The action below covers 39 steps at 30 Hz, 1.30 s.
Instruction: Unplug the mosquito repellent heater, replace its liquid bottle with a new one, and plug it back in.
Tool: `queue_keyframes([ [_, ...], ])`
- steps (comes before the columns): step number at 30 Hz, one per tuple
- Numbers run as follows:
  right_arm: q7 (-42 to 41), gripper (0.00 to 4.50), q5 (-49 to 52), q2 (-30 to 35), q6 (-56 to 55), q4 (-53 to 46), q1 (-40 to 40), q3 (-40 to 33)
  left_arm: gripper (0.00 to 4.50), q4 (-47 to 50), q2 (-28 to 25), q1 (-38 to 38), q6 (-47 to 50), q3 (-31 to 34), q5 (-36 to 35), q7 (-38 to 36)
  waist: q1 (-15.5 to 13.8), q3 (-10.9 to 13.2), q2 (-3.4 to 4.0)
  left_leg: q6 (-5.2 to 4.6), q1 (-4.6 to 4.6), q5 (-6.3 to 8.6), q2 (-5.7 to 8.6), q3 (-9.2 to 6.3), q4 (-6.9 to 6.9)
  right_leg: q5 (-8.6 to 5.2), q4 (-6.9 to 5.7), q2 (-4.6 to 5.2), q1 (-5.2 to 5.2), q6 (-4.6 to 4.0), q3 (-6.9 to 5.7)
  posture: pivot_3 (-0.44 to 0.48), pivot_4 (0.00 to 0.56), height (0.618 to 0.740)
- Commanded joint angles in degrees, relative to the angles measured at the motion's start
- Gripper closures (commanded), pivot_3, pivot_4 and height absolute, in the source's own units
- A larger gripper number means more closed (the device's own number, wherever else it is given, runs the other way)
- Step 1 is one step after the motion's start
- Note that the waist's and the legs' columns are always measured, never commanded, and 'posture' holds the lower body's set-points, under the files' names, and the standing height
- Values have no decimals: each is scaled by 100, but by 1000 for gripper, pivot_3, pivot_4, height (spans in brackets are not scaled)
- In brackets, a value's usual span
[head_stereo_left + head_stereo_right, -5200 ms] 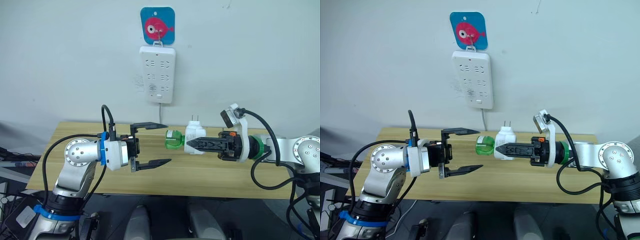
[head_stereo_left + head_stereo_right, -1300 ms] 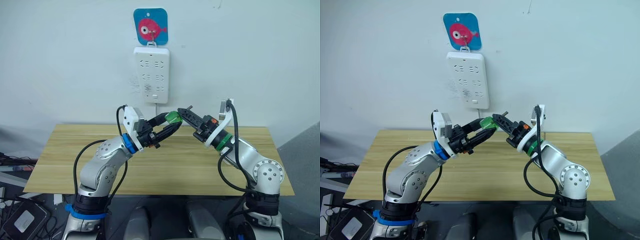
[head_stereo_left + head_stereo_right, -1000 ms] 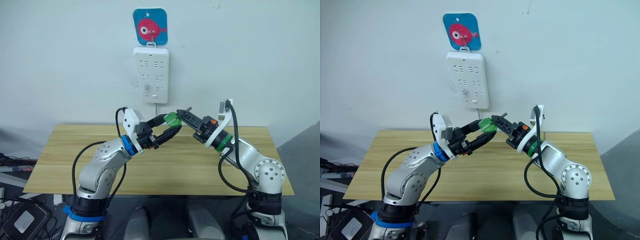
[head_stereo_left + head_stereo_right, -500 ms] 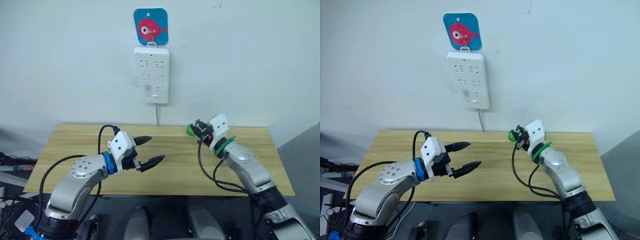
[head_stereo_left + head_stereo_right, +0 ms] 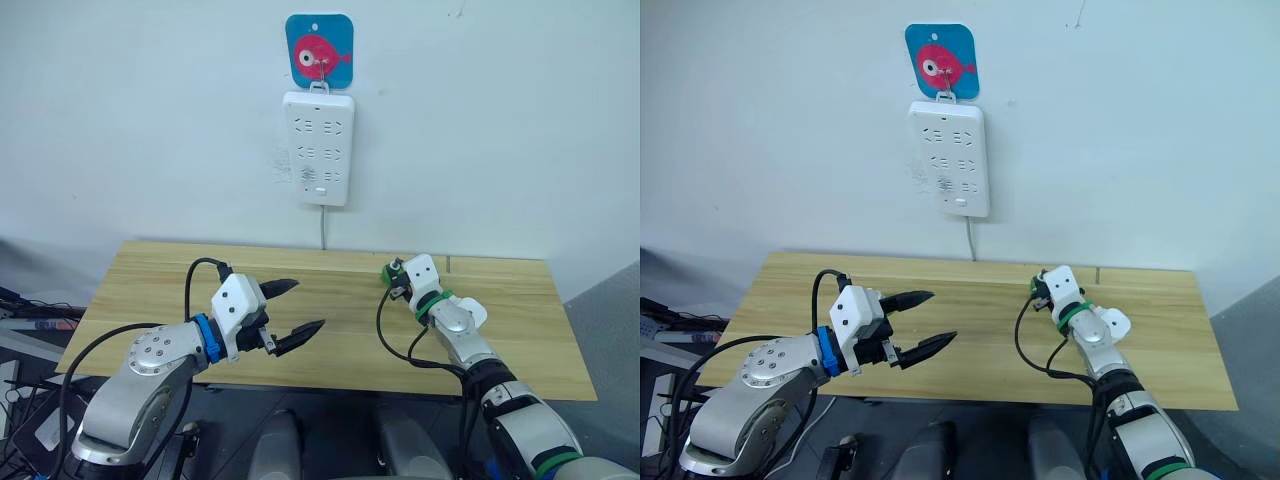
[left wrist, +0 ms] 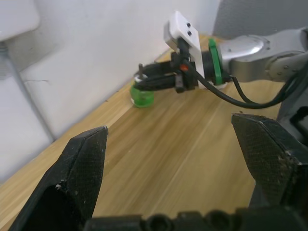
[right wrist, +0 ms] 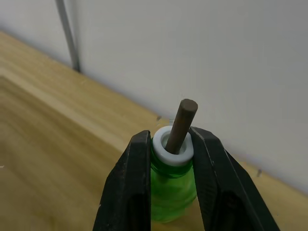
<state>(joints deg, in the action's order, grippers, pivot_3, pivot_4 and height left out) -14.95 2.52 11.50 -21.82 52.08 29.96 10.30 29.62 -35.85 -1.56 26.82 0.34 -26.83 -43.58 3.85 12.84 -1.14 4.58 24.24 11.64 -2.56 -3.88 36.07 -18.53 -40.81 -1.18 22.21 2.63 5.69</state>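
No words, numbers or brand names can be read anywhere. The one sign is a blue card [image 5: 318,47] on the wall above the power strip [image 5: 318,147], bearing a pink fish picture without lettering.

Left claw [image 5: 925,322] gapes wide over the wooden table [image 5: 980,330].

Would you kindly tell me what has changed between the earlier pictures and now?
The right gripper, which held the white heater five seconds ago, now holds the green bottle by its neck and has carried it from mid-air down to the table by the wall. The left gripper let the bottle go, drew back and is open. The power strip hangs unchanged.
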Motion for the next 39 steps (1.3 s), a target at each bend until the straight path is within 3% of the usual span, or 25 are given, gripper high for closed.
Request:
queue_keyframes([
  [1, -161, 2953, 0, -46, -191, 49, 100, -223, 0, 352, 19, -26, -53, 81, -40, 92, -8, 2, 1, 0, -2, 0, -1, 0, 0, 0, -1, 0, 0, 0, 0, 42, 218, 725],
  [9, -340, 109, -80, 54, -17, -792, -104, -386, 0, 421, 157, -376, -23, 349, -34, 497, -18, 3, 2, 0, -13, 0, -3, 1, -2, -1, -6, -1, -5, -2, 1, 28, 214, 725],
  [12, -855, 46, -12, 255, 332, -1895, -390, -258, 0, 258, 280, -686, -157, 566, 164, 776, -30, 3, 3, 0, -12, 0, -2, 2, -3, -2, -3, 1, -5, -2, 2, 20, 210, 725],
  [14, -1521, 46, 213, 522, 910, -3149, -685, -36, 0, 36, 284, -1178, -517, 727, 492, 841, -37, 4, 4, 0, -12, 1, -2, 1, -5, -2, -3, 2, -5, -2, -1, 12, 201, 725],
  [17, -2355, 46, 529, 1036, 2079, -4955, -962, 286, 0, -495, 612, -1940, -1202, 1226, 641, 986, -26, 3, 5, 0, -16, 1, -5, 3, -13, -6, -2, 7, -3, -9, 1, 8, 181, 725],
  [20, -2843, 46, 796, 1440, 3201, -6163, -993, 504, 0, -1102, 896, -2430, -1858, 1614, 790, 1064, -51, -3, -2, 1, -16, 2, -9, -6, -13, -13, -2, 23, -3, -18, -11, 11, 163, 725],
  [26, -3242, 46, 728, 1808, 4310, -6977, -700, 801, 0, -2097, 1192, -2598, -2525, 2070, 654, 938, -161, -48, -54, 7, -15, -3, -2, -12, -5, -36, -1, 23, -7, -9, -20, 37, 135, 725],
  [31, -3188, 46, 660, 1740, 4855, -7205, -487, 958, 0, -2710, 1142, -2226, -2876, 2007, 778, 824, -215, -80, -90, 9, -15, -4, 3, 5, -3, -34, 5, 25, -7, -7, -16, 59, 147, 725],
  [39, -2727, 46, 728, 1250, 6217, -7810, -341, 1161, 0, -3737, 1032, -1039, -3012, 1869, 1056, 960, -213, 34, -83, 9, -19, -4, -9, -5, -7, -33, -2, 20, -6, -8, -19, 35, 274, 725],
])
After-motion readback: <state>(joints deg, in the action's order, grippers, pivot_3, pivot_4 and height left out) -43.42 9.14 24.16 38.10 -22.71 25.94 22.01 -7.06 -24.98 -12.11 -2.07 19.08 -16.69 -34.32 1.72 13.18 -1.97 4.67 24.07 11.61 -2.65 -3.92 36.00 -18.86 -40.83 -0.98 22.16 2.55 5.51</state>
